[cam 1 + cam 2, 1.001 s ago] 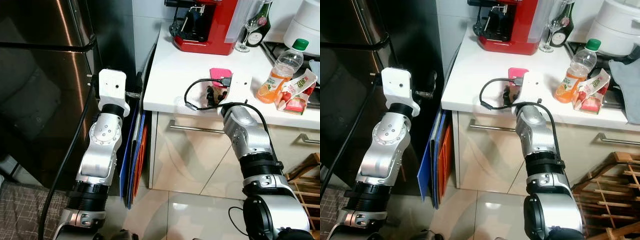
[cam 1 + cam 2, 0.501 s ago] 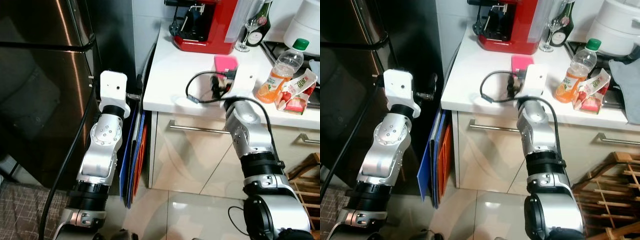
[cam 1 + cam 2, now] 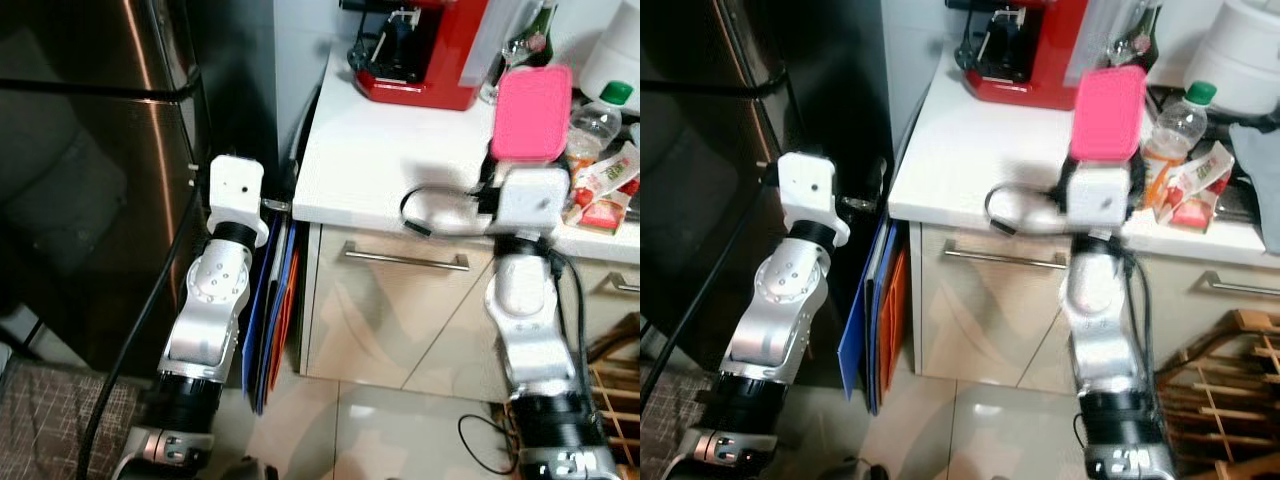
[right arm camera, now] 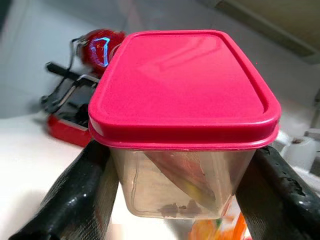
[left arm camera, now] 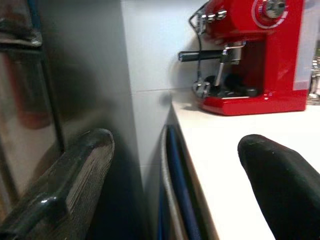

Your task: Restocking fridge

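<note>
Right gripper (image 4: 175, 190): raised above the white bench's front edge, its two black fingers (image 4: 80, 195) pinching a container by its clear sides.
Container (image 3: 531, 112): clear plastic tub with a bright pink lid, held in the air above the bench, lid tilted toward the camera; something dark lies in its bottom.
Left gripper (image 5: 175, 185): fingers spread wide with nothing between them, held in the gap between the dark steel fridge (image 3: 90, 150) and the bench's left edge.
Bench (image 3: 380, 160): white top over cream drawers.
Back edge: a red coffee machine (image 3: 425, 50).
Right end: an orange drink bottle (image 3: 1170, 135) with a green cap, touching a red-and-white carton (image 3: 1195, 190).
Beside the fridge: blue and orange boards (image 3: 272, 310) stand upright on the floor.
</note>
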